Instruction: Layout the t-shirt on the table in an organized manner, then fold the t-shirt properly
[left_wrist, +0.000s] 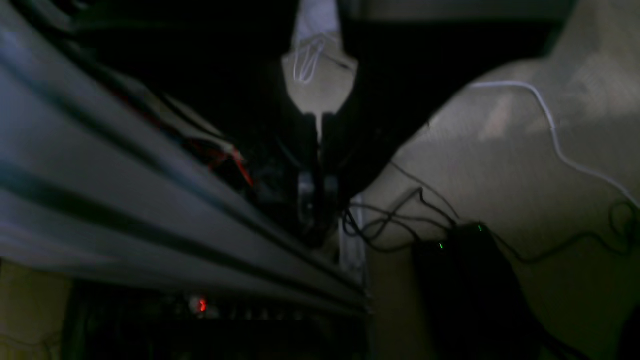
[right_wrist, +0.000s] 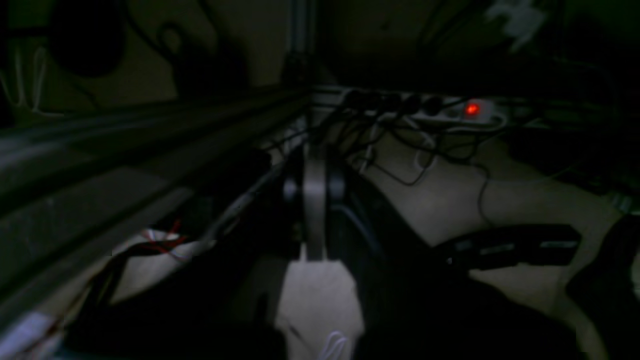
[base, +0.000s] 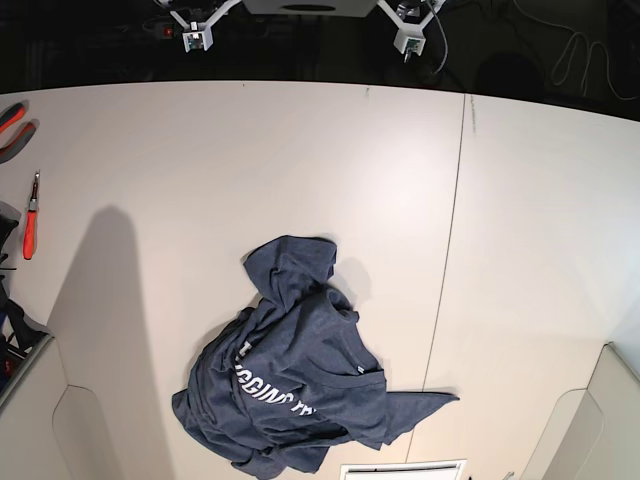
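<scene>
The t-shirt (base: 300, 375) lies crumpled on the table (base: 250, 150), toward the near edge and a little left of the thin dark seam (base: 447, 250) that crosses the matte white top. Its cloth is heathered navy, soft and rumpled into overlapping folds, with part of a line of white block letters (base: 270, 388) showing, the rest hidden by folds. The heap is roughly oval; its long axis runs from the upper lump at far centre down toward the near left, and one flat pointed flap (base: 420, 405) sticks out to the right, crossing the seam. An orange-handled tool (base: 31, 215) rests at the table's left edge, well apart from the shirt.

Neither arm reaches over the table in the base view; only two white mounts (base: 195, 35) show at the far edge. The wrist views are dark and blurred, showing grooved metal rails (left_wrist: 150, 200), tangled black cables (left_wrist: 400, 215) and a power strip with a red light (right_wrist: 472, 109).

The left gripper (left_wrist: 318, 120) shows its two dark fingers pressed together with only a sliver between them, holding nothing. The right gripper (right_wrist: 315, 250) is likewise closed and empty, its fingers meeting in a narrow pale strip.
</scene>
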